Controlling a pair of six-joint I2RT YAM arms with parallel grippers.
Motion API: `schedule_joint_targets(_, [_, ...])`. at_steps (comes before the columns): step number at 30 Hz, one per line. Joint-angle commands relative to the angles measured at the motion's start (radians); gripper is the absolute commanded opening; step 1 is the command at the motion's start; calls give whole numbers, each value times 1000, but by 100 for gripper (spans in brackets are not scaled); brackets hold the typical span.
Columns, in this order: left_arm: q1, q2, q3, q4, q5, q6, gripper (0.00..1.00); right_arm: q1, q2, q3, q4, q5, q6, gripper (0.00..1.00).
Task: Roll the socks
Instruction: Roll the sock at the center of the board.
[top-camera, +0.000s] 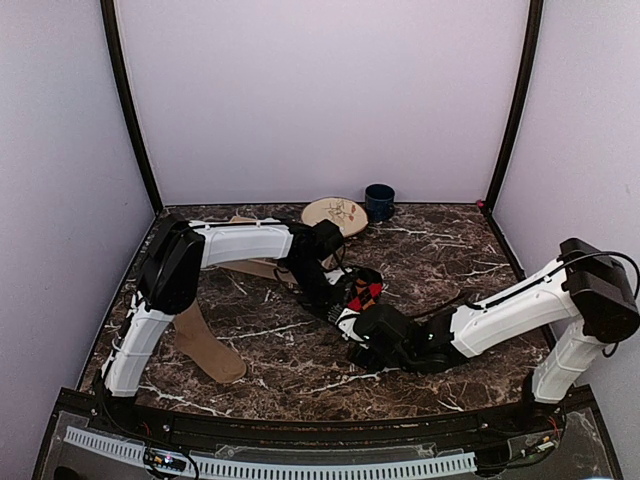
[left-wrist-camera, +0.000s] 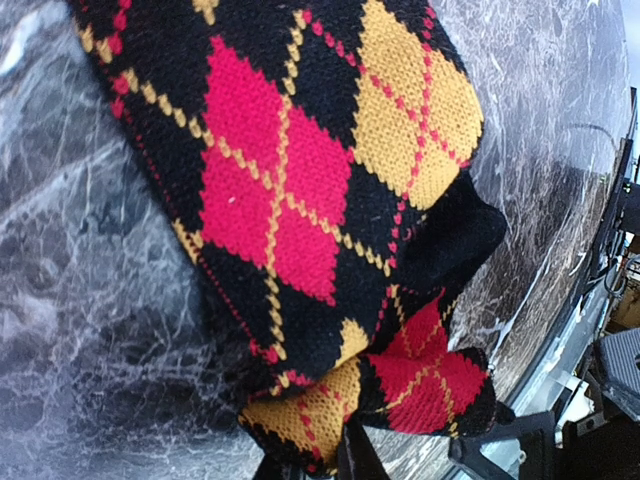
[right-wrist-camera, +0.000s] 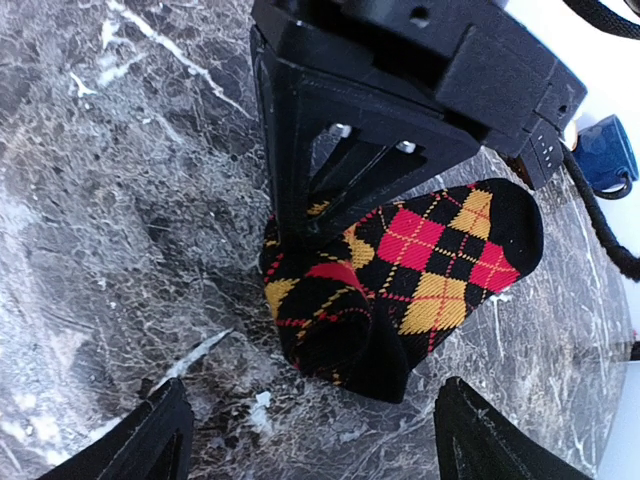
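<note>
Centrally, argyle sock (top-camera: 364, 293) (blue cup (top-camera: 379, 201) beyond)

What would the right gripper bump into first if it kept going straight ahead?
Probably the black knitted sock with red and orange diamonds, lying just ahead of the open right gripper.

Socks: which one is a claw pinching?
The black sock with red and orange diamonds: the left claw is shut on it. The plain tan sock lies apart on the table, with no claw on it.
</note>
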Motion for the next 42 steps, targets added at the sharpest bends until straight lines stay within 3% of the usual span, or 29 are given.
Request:
schedule_joint_targets(1, [3,29,-7,-90,-9,23,12,10,39,49,22,54,-59,82])
schedule_joint_targets(15, [4,29,-11,-106,-6,67,11,35,34,78,7,221,-134,86])
schedule_joint_targets(42, [12,46,10,-118,11,112,10,-24,175,159,-42,-5,-145,88])
